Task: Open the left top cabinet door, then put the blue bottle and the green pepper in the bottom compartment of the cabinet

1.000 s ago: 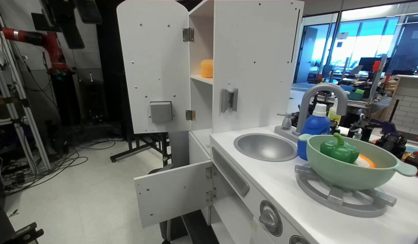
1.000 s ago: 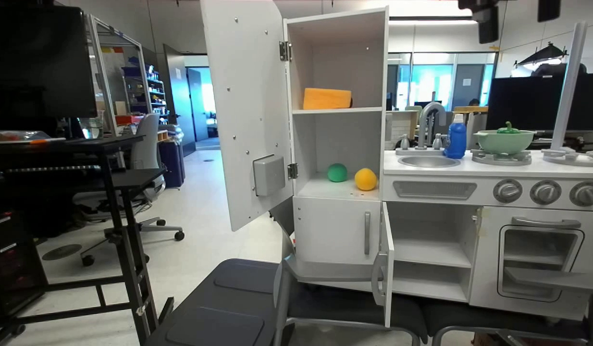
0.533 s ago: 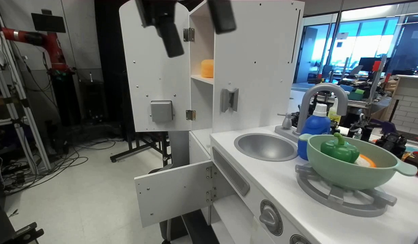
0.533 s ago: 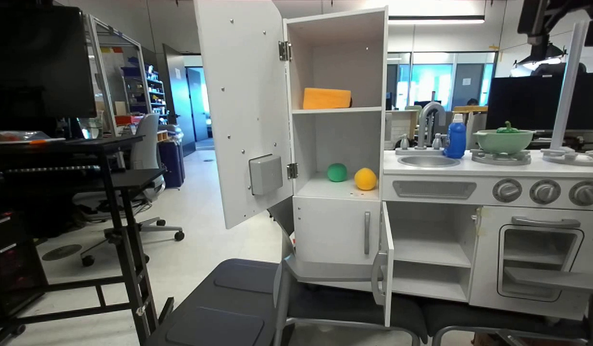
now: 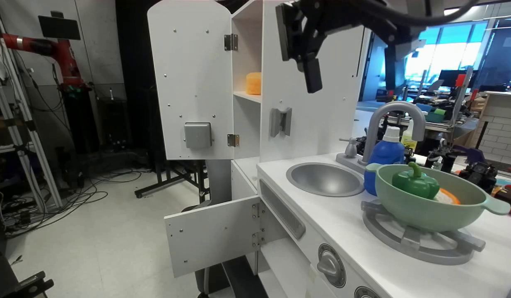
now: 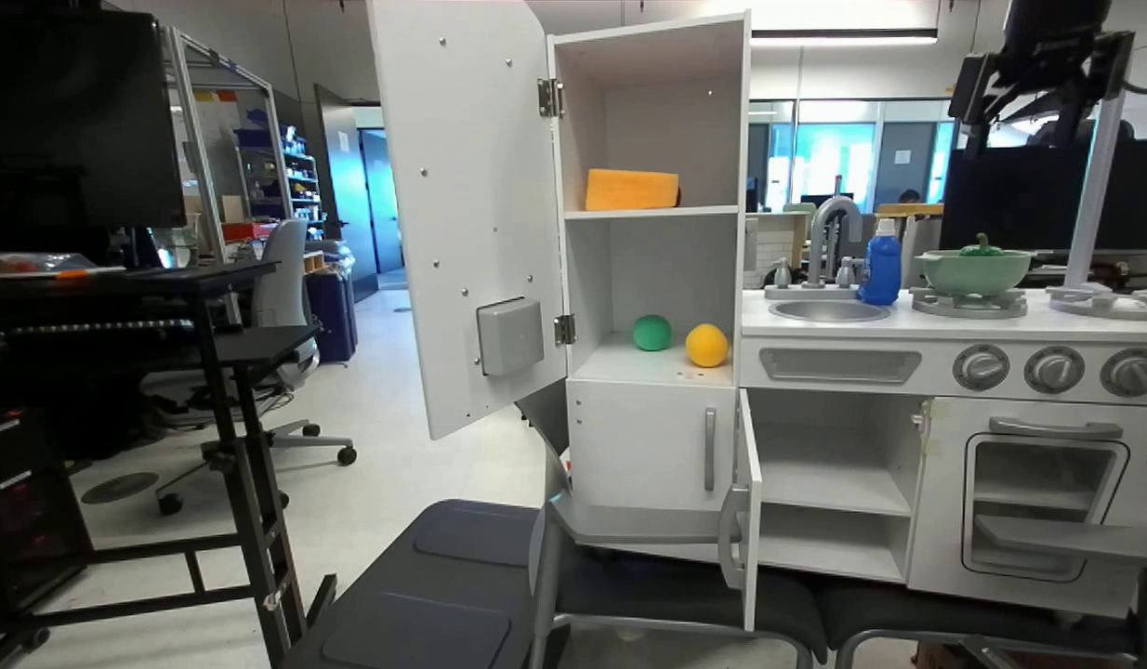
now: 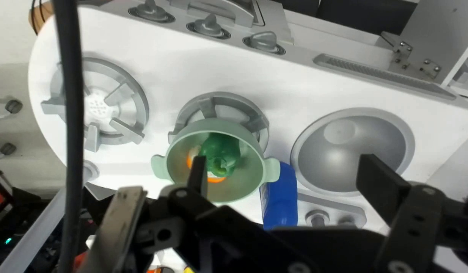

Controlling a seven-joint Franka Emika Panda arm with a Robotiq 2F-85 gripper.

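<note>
Wrist view looks down past the gripper (image 7: 283, 167), its fingers (image 7: 374, 185) spread wide with nothing held between them, well above the counter (image 7: 154, 45). The bottle (image 7: 279, 201) stands upright on the counter between the faucet (image 5: 404, 106) and the bowl (image 7: 251, 170); the pepper (image 7: 222, 151) sits in the bowl. An exterior view shows the door (image 6: 471, 223) already open; the compartment (image 6: 666, 279) of the cabinet (image 5: 321, 132) holds a green round piece (image 6: 652, 333) and a yellow round piece (image 6: 706, 346), so both task items remain to be moved.

The step in hand is probably reaching for the bottle, named first. From above it lies roughly midway between the fingertips, so the descent should keep that line, one finger passing on the bowl's side. The bowl's handle (image 7: 272, 170) crowds the bottle; whether they touch cannot be told, so that finger needs care not to tip the bowl. Gripping the body rather than the cap (image 5: 391, 134), then lifting straight up before any swing, seems safest. Entry belongs at the front, under the shelf (image 6: 652, 214), with room left for the pepper.

No brand can be read. Any label on the bottle is too small to make out, as are marks around the knobs (image 6: 981, 369).
</note>
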